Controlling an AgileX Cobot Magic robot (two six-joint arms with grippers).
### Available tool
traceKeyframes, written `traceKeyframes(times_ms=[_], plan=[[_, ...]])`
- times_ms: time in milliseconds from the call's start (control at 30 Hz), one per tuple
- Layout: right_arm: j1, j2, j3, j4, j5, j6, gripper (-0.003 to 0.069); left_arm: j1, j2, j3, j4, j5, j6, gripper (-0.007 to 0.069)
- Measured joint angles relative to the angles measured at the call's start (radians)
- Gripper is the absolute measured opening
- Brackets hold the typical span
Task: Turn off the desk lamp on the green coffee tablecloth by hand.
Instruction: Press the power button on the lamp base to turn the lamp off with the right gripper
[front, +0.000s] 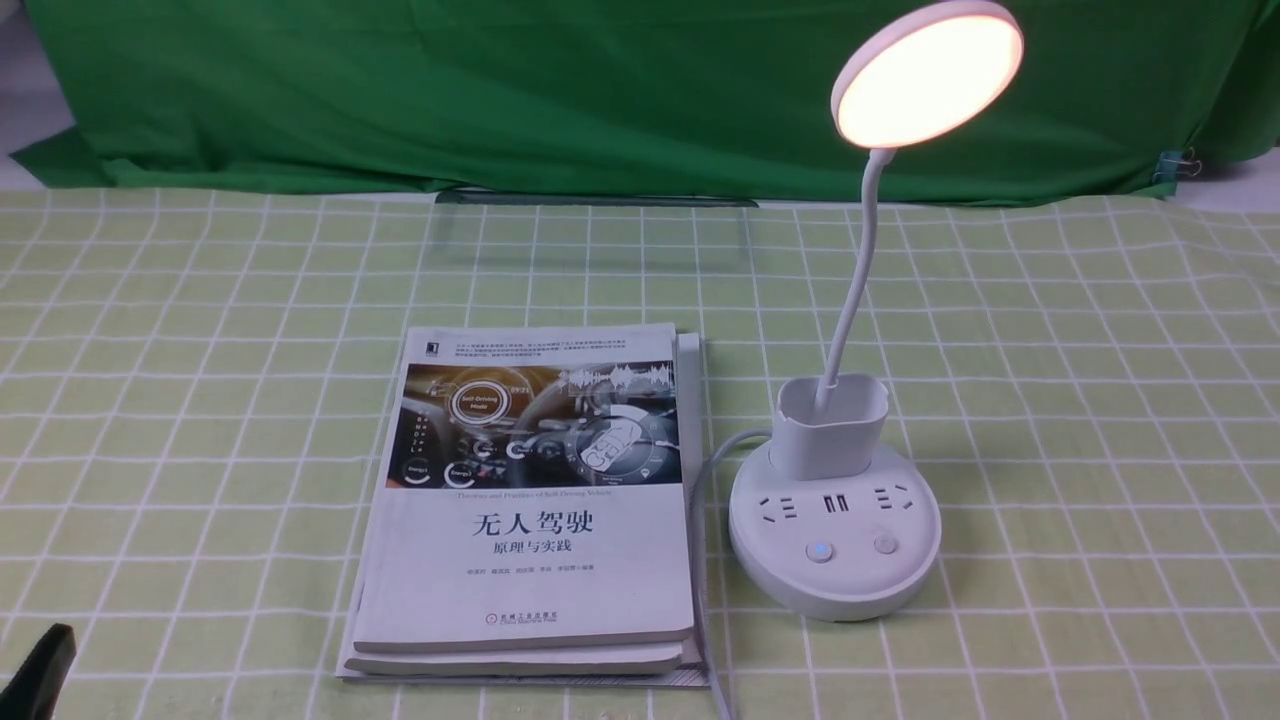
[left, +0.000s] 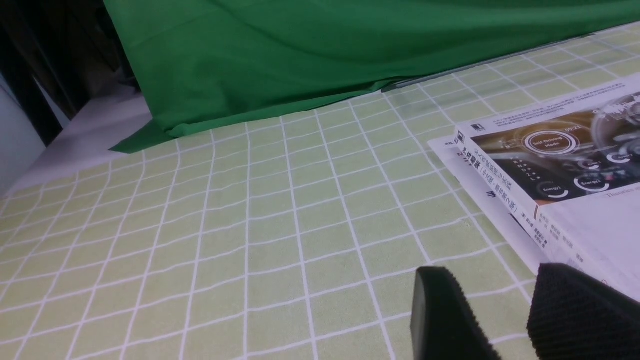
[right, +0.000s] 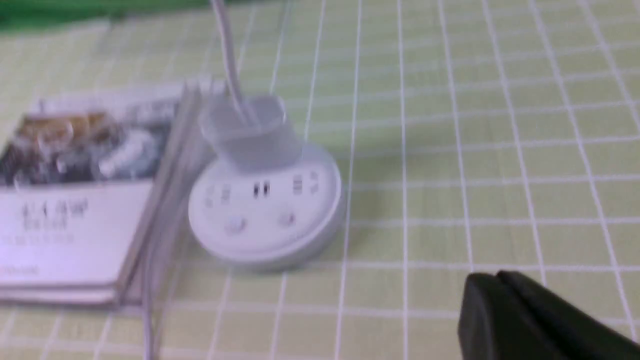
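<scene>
Left pincer (left: 492, 274) – fingers apart, right pincer (right: 495, 281) – fingers pressed together

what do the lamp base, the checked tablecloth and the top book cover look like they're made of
Desk lamp base: probably moulded plastic, matte white, with smooth rounded edges and cut socket slots. Green coffee tablecloth: looks like soft fabric, matte, with grid lines rippling slightly. Top book cover: coated paper or card, faint sheen, page edges showing.

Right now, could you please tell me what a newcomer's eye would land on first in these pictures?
The desk lamp at right, its disc head glowing warm above the green coffee tablecloth. Next, the stack of books lying just left of its round base.
</scene>
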Motion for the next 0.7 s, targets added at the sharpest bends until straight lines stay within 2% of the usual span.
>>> traceKeyframes(times_ms=[133, 233, 467, 700], plan=[[0.04, 0.294, -0.181, -0.017, 0.18, -0.054, 0.0045, 0.0, 0.0, 0.0, 0.0, 0.0, 0.0, 0.0243], [0.085, 0.458, -0.26, -0.02, 0.204, -0.06, 0.0045, 0.0, 0.0, 0.0, 0.0, 0.0, 0.0, 0.0243], [0.301, 0.841, -0.391, -0.019, 0.121, -0.06, 0.0045, 0.0, 0.0, 0.0, 0.001, 0.0, 0.0, 0.0243], [0.318, 1.087, -0.515, -0.018, 0.08, -0.079, 0.0045, 0.0, 0.0, 0.0, 0.001, 0.0, 0.0, 0.0243]])
